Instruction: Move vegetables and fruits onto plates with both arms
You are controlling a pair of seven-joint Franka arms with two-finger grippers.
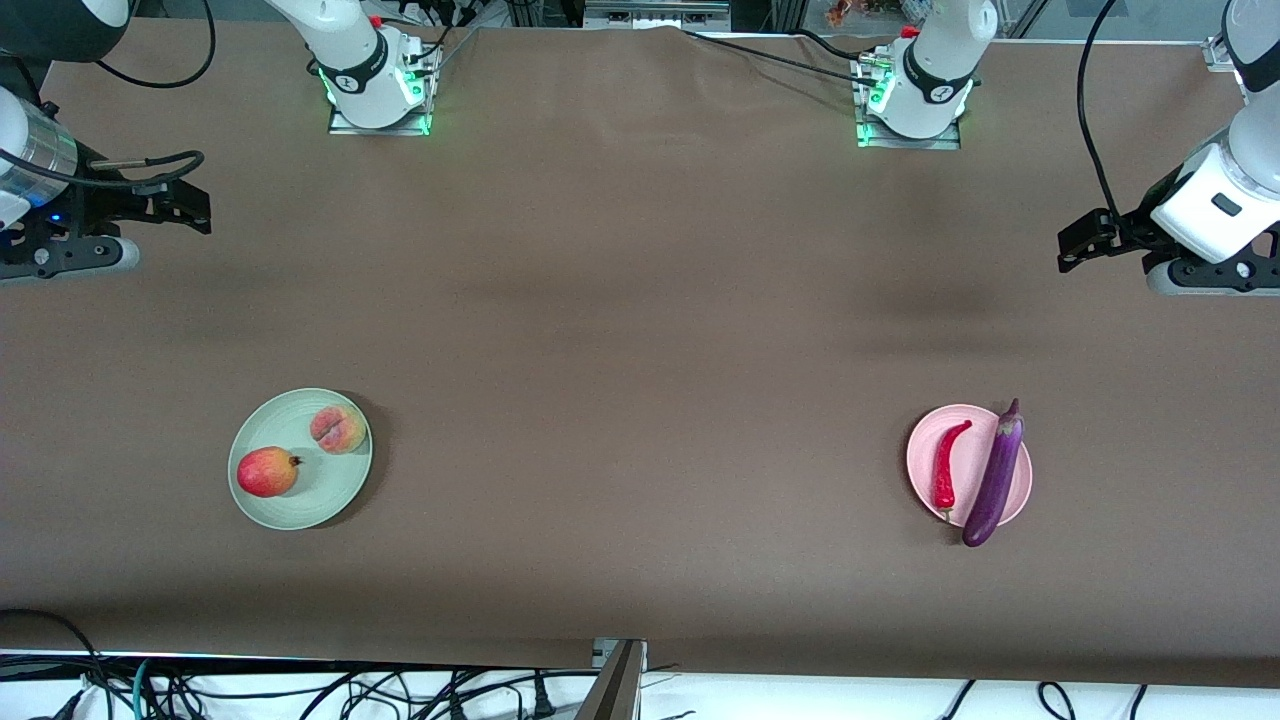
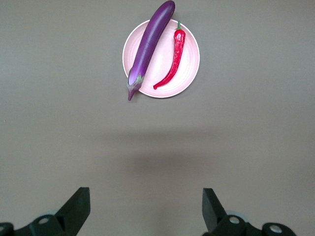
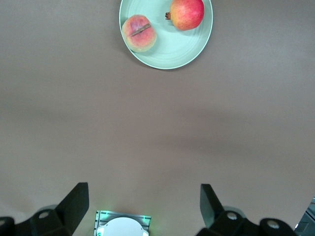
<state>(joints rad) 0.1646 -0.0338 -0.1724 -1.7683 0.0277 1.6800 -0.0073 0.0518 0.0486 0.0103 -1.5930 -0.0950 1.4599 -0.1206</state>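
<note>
Toward the left arm's end of the table, the pale pink plate [image 1: 972, 460] [image 2: 191, 56] carries the purple eggplant [image 1: 995, 475] [image 2: 147, 46] and the red chili pepper [image 1: 948, 465] [image 2: 174, 61] side by side. The eggplant's ends overhang the rim. Toward the right arm's end, the mint green plate [image 1: 300, 500] [image 3: 167, 49] carries the peach [image 1: 338, 429] [image 3: 139, 33] and the round red fruit [image 1: 268, 472] [image 3: 187, 13]. My left gripper [image 1: 1072, 245] [image 2: 146, 201] hangs open and empty above bare table, well apart from the pink plate. My right gripper [image 1: 190, 208] [image 3: 144, 201] is open and empty too, well apart from the green plate.
Brown cloth covers the whole table [image 1: 640, 330]. Both arm bases [image 1: 378, 85] [image 1: 915, 95] stand along the table's edge farthest from the front camera. Loose cables [image 1: 300, 690] lie below the edge nearest that camera. The right arm's base plate [image 3: 123, 223] shows between its fingers.
</note>
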